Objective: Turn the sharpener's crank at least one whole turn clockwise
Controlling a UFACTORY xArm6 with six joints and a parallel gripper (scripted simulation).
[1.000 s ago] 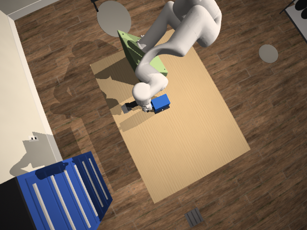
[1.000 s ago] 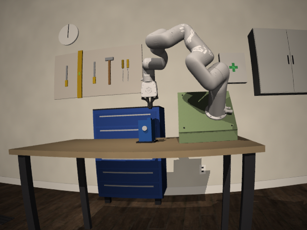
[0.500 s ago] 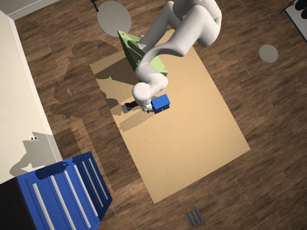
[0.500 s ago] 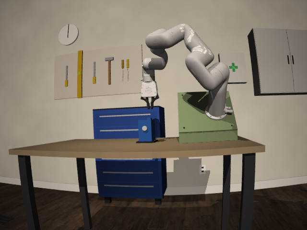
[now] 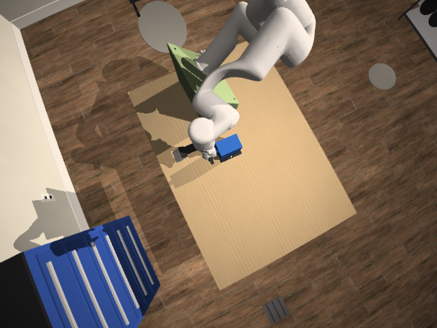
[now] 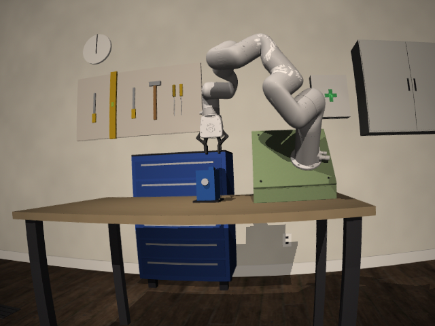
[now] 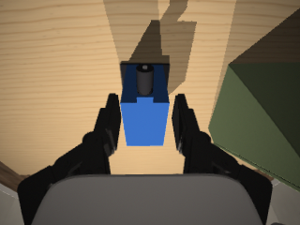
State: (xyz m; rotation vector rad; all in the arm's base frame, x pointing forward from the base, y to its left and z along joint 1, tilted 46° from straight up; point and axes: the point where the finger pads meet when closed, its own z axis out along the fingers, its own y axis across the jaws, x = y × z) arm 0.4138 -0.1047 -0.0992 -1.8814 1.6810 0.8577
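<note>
The blue pencil sharpener (image 5: 229,145) (image 6: 206,191) (image 7: 143,122) stands on the wooden table (image 5: 268,212) (image 6: 105,210) (image 7: 56,70), on a dark base. In the wrist view its dark grey crank knob (image 7: 144,80) sits at the top, at the far end of the blue body. My gripper (image 5: 211,159) (image 6: 212,151) (image 7: 146,105) hangs straight above the sharpener, fingers pointing down. It is open and empty. Its fingers stand a little wider than the blue body and well above the knob. The knob does not show in the top and exterior views.
The green sloped arm mount (image 5: 192,76) (image 6: 281,175) (image 7: 262,108) stands close to the right of the sharpener. A blue drawer cabinet (image 5: 88,268) (image 6: 175,172) stands behind the table by the wall. A tool board (image 6: 140,101) hangs on the wall.
</note>
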